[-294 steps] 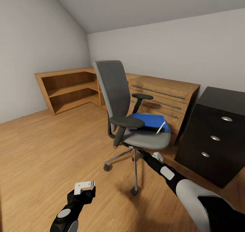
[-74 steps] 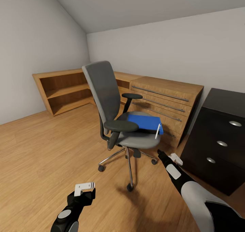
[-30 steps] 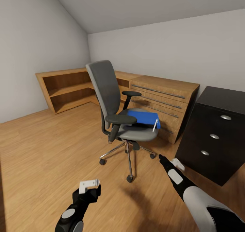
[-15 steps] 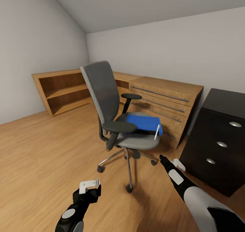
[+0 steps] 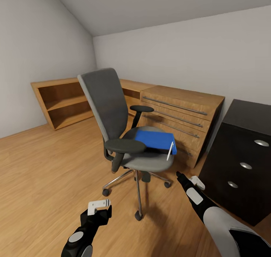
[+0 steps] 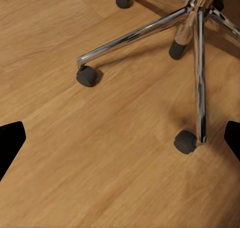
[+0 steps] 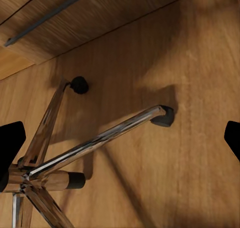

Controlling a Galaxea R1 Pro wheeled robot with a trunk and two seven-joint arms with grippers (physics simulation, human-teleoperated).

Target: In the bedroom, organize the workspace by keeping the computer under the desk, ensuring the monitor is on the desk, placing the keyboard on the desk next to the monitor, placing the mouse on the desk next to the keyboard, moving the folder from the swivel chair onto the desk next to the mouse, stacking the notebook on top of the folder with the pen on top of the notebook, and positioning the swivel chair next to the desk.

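A flat blue folder (image 5: 155,139) and thin white pen (image 5: 170,151) lie on the swivel chair (image 5: 124,127)'s padded grey seat. Below its chrome spokes, the left gripper (image 5: 99,205) and right gripper (image 5: 188,180) both gape wide

The swivel chair (image 5: 124,136) stands upright on the wooden floor near the middle of the head view, its tall grey back toward ten o'clock and its grey seat facing four o'clock, black armrests on either side. Its chrome five-spoke base (image 6: 195,33) rests on black casters (image 6: 86,76). The folder (image 5: 155,140), flat and bright blue, lies on the seat toward the three o'clock side, between the armrests. The pen (image 5: 169,151), thin and white, lies tilted across the folder's corner at four o'clock, near the seat's front edge.
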